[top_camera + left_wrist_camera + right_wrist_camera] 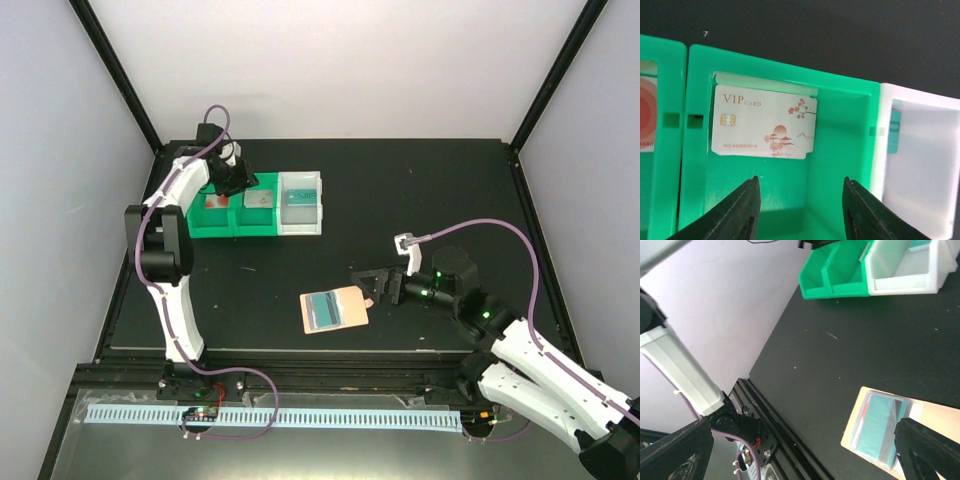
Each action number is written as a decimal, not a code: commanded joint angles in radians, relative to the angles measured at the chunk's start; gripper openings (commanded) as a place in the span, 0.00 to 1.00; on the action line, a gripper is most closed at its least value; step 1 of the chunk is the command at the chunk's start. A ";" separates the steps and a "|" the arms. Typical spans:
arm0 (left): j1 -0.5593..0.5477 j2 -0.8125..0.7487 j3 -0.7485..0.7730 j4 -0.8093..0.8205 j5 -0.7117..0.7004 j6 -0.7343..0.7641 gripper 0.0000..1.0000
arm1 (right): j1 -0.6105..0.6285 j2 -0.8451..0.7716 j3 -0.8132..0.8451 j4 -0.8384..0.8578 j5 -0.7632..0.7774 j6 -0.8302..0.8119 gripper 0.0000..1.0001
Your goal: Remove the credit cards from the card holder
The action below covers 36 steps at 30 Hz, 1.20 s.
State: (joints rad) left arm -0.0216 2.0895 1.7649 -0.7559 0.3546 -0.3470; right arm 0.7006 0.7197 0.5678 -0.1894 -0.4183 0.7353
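Observation:
The card holder [348, 312], a flat tan wallet, lies open on the black mat with a teal credit card [322, 310] in its pocket. The right wrist view shows that teal card [880, 432] tucked in the card holder [935, 415]. My right gripper [368, 285] stands open at the holder's right edge, holding nothing. My left gripper [236, 184] hovers over the green bin, open and empty [801, 202]. Below it a white VIP credit card [762, 122] lies in the bin's right compartment. A red card [646, 117] lies in the left compartment.
The green two-compartment bin [215, 228] and a white bin [302, 226] stand side by side at the back left. The white bin [920, 190] holds a teal card [895, 131]. Black frame posts and pale walls enclose the mat.

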 commanded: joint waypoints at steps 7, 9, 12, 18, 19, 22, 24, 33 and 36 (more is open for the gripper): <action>-0.004 -0.201 -0.146 -0.022 0.094 -0.033 0.89 | -0.001 0.100 0.047 -0.123 0.096 -0.039 0.98; -0.005 -0.244 -0.197 -0.017 0.110 -0.026 0.99 | 0.000 0.125 0.053 -0.141 0.117 -0.038 0.95; -0.010 -0.323 -0.276 -0.002 0.146 -0.010 0.99 | -0.001 0.177 0.058 -0.153 0.130 -0.038 0.86; -0.017 -0.482 -0.433 0.034 0.223 0.007 0.99 | -0.001 0.293 0.055 -0.091 0.032 -0.023 0.51; -0.017 -0.509 -0.465 0.050 0.246 0.006 0.99 | 0.000 0.305 0.055 -0.084 0.025 -0.020 0.48; -0.021 -0.585 -0.544 0.066 0.282 0.007 0.99 | 0.002 0.340 0.056 -0.069 0.013 -0.018 0.40; -0.022 -0.638 -0.598 0.080 0.312 0.006 0.99 | 0.003 0.364 0.058 -0.063 0.004 -0.017 0.38; -0.088 -0.885 -0.889 0.230 0.404 -0.103 0.98 | 0.059 0.478 0.073 -0.019 0.005 -0.012 0.34; -0.124 -0.950 -0.958 0.260 0.403 -0.137 0.97 | 0.080 0.520 0.081 -0.005 0.007 -0.011 0.32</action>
State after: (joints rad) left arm -0.1040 1.2182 0.8631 -0.5880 0.7166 -0.4267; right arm 0.7555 1.2018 0.6128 -0.2413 -0.4038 0.7197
